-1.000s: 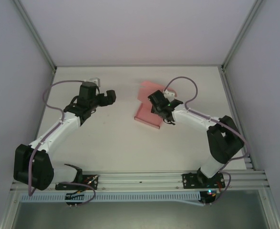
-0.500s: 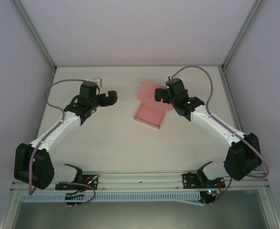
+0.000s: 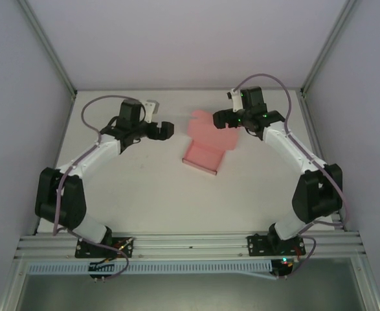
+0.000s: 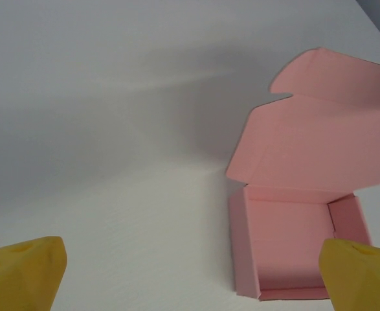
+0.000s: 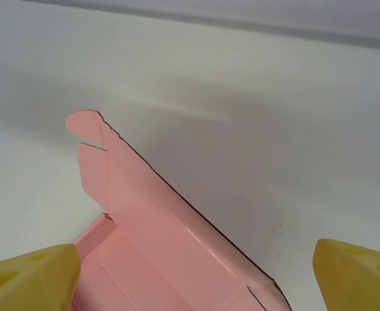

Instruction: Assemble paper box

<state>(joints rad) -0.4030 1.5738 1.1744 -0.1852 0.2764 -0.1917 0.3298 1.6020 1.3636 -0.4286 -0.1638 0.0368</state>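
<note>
The paper box (image 3: pixel 201 157) is pink and lies in the middle of the white table as a shallow tray, with its lid flap (image 3: pixel 207 127) standing up at the far side. In the left wrist view the tray (image 4: pixel 292 246) is at lower right, four low walls up, the lid (image 4: pixel 316 146) rising behind it. My left gripper (image 3: pixel 167 129) hangs open just left of the box, touching nothing. My right gripper (image 3: pixel 219 120) is open at the lid's far right end. From the right wrist the lid (image 5: pixel 170 220) runs slantwise between the wide yellow fingertips (image 5: pixel 31 278), clear of both.
The white table (image 3: pixel 144 188) ends at a metal rail (image 3: pixel 190 245) by the arm bases. Grey walls and slanted frame posts (image 3: pixel 319 61) close the back and sides. Cables loop above both wrists.
My right arm has lifted off the box and swung to its far right side, stretching out. My left arm has moved right, closer to the box. The box lies as before.
</note>
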